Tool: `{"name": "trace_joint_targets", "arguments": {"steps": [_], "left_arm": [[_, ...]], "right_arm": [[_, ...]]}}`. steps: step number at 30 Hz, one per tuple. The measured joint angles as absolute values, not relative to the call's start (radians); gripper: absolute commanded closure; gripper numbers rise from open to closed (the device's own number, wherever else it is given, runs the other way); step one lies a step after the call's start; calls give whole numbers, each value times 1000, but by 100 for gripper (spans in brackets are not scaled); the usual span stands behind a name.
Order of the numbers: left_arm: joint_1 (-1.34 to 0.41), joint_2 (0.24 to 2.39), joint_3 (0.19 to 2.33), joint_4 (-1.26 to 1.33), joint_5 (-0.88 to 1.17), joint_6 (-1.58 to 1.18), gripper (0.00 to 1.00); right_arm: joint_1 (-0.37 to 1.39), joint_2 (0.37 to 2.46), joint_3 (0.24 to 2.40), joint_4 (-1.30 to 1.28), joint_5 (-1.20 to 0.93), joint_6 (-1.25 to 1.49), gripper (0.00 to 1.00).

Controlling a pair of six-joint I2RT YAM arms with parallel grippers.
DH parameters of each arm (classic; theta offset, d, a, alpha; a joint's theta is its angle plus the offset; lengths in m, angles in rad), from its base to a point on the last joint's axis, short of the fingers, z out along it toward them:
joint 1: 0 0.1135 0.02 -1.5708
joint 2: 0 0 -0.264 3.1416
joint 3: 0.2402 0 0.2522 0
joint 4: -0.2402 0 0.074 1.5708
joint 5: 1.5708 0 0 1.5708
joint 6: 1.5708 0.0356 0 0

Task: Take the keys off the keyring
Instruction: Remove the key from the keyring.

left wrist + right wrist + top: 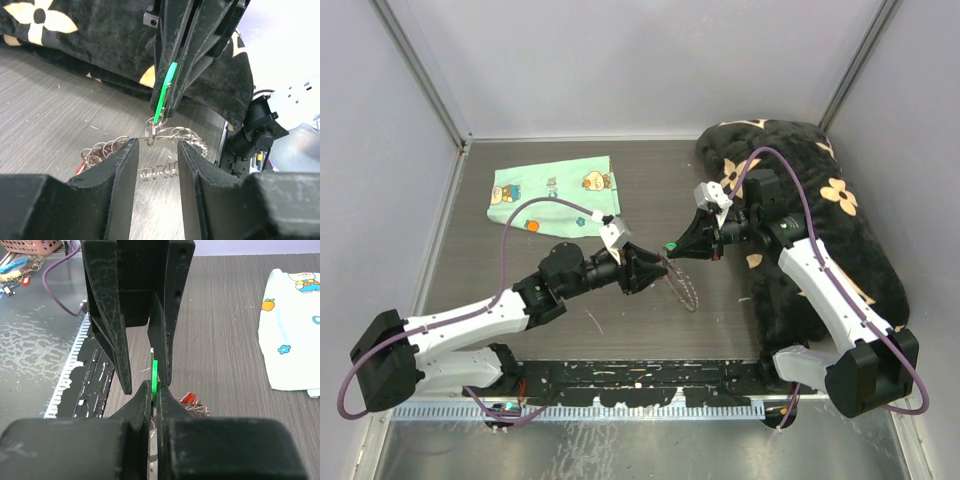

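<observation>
Green-headed key (165,95) pinched edge-on in right gripper (674,246), frame centre. Left gripper (156,150) jaws parted, keyring (172,134) rim at tips. Bare table (650,335) lower centre; black cushion (820,200) crowds right edge.

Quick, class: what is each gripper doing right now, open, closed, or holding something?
Left gripper: open, by the keyring.
Right gripper: closed on the green key.

Left arm (470,320): stretched high toward table centre, left gripper (658,268) level, jaws parted. Right arm (830,290): elbow bent, reaching leftward, right gripper (676,246) pinched tight on green key (154,371). Grippers face tip to tip, close together
</observation>
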State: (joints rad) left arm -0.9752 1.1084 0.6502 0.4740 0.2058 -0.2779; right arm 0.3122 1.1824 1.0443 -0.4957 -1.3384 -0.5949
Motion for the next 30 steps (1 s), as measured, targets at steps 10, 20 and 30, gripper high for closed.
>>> {"name": "trace_joint_targets", "arguments": {"steps": [10, 20, 30], "left_arm": [[-975, 1201, 670, 482, 208, -285, 68], [-975, 1217, 686, 490, 205, -300, 75], [-975, 1217, 698, 483, 207, -290, 100]], "right_arm": [[312, 1182, 1037, -467, -1354, -564, 99], [310, 1182, 1022, -449, -1361, -550, 99], [308, 1182, 1015, -441, -1364, -545, 99]]}}
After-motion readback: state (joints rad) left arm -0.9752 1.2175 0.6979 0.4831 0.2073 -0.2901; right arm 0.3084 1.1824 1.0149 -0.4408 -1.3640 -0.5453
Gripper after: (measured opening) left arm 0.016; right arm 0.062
